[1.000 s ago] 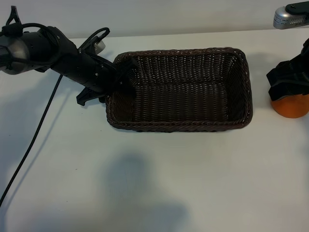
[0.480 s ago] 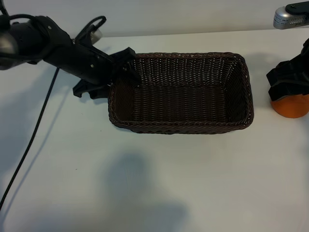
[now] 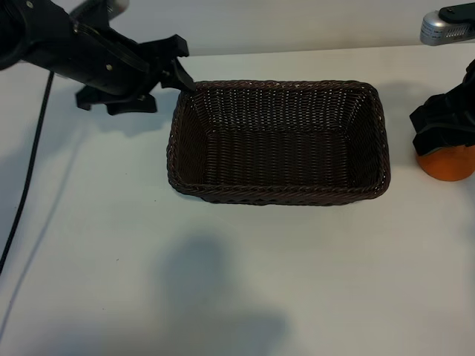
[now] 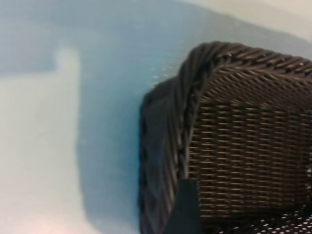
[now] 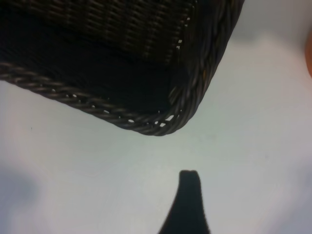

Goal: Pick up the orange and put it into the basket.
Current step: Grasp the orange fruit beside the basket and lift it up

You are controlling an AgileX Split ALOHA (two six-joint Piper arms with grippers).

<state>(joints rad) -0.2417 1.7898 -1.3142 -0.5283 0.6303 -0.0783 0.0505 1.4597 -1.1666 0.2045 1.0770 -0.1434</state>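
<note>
Saw the basket (image 3: 278, 194) near mid-surface in the ext. view, upright, long side across, nothing inside but weave. Found the orange (image 3: 447, 165) well to the right of it, outside the basket, resting on the surface (image 3: 297, 282). Couldn't see its top, hidden under the right pincer (image 3: 444, 137), and its right side was cut off by the frame edge. Caught only a thin orange sliver at the edge of the right wrist view (image 5: 310, 53).

Read the right pincer as spread wide, hanging over the orange. Couldn't tell whether it touched the fruit, as its dark bulk hid the contact pt. Saw just one of its fingertips (image 5: 188, 195) in the right wrist view, above bare surface near a basket corner (image 5: 165, 122).

Found the left pincer (image 3: 165, 74) by the basket's far-left corner, raised, fingers apart, holding nothing. Lost most of the left arm off the top-left of the frame. Saw one blurred fingertip (image 4: 183, 204) in the left wrist view, over the basket rim (image 4: 183, 117).

Noted a plain white matte surface w/ a soft dark shadow (image 3: 215, 289) toward the near edge. Spotted a black cable (image 3: 26, 185) trailing down the left side. Made out a pale wall strip (image 3: 297, 22) behind, and a grey device (image 3: 445, 28) at top right, cut off, type unclear.
</note>
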